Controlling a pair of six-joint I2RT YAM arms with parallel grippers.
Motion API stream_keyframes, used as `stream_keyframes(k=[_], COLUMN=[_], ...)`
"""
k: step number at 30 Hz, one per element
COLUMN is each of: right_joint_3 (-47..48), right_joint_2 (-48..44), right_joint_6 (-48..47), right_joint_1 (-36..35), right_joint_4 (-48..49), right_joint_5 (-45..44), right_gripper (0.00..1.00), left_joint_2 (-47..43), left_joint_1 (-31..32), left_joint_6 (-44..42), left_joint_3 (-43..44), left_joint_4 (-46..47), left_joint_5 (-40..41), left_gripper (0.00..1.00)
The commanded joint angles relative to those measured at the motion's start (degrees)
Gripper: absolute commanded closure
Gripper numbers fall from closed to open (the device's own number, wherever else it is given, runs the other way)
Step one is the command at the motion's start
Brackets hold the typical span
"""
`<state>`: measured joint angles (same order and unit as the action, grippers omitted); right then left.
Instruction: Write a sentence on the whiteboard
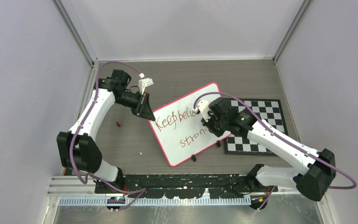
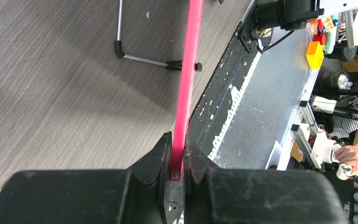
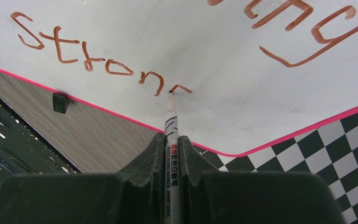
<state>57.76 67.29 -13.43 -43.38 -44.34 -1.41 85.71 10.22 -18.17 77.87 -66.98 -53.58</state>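
- Brownish-red strokes of the sentence read "Stron" on the lower line. The marker tip touches the board at a short stroke just after the "n", so the last letter looks to be the step in hand.
- The right gripper is clamped on the marker barrel, 1 finger on each side.
- The left gripper is closed on the red-pink rim of the whiteboard, bracing it.
- The whiteboard sits at an angle on the table between the 2 arms, with 1 corner over the edge of the checkered board.
- To finish well, I judge that tip pressure should be light and even, and the loop and tail should stay small, since the rim lies close below the tip. The left grip should not slacken, or the board may slide under the pen.
- The right wrist view alone shows tip contact and the letter shapes. In the top view the right arm hides the end of both lines.
- The left wrist view alone confirms the rim sits between the jaws.
- Only the top view shows the whole layout and "Keep beli" on the upper line.
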Motion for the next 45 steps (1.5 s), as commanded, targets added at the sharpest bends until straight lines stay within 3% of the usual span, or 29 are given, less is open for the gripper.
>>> stream_keyframes(k=[1,9,20,45], right_joint_3=[-0.62,1.14,4.55,-0.96], right_joint_2=[-0.65,-0.77,0.62,2.98], right_joint_6=[-1.23,-2.09,-1.38,-0.08], right_joint_1=[-0.08,0.22,0.31,-2.99], right_joint_4=[1.38,1.45,1.71,1.64], right_joint_5=[-0.95,-5.31,-4.97,0.62], right_gripper=[1.0,1.0,1.0,1.0], left_joint_2=[1.51,1.48,0.86,1.1], left_joint_1=[0.68,0.68,0.68,0.68], left_joint_6=[-0.39,-0.29,-0.42,-0.67], left_joint_3=[-0.09,-0.08,-0.18,-0.99], left_joint_4=[0.33,0.17,0.2,0.88], left_joint_5=[3.32,3.04,3.09,3.06], left_gripper=[1.0,1.0,1.0,1.0])
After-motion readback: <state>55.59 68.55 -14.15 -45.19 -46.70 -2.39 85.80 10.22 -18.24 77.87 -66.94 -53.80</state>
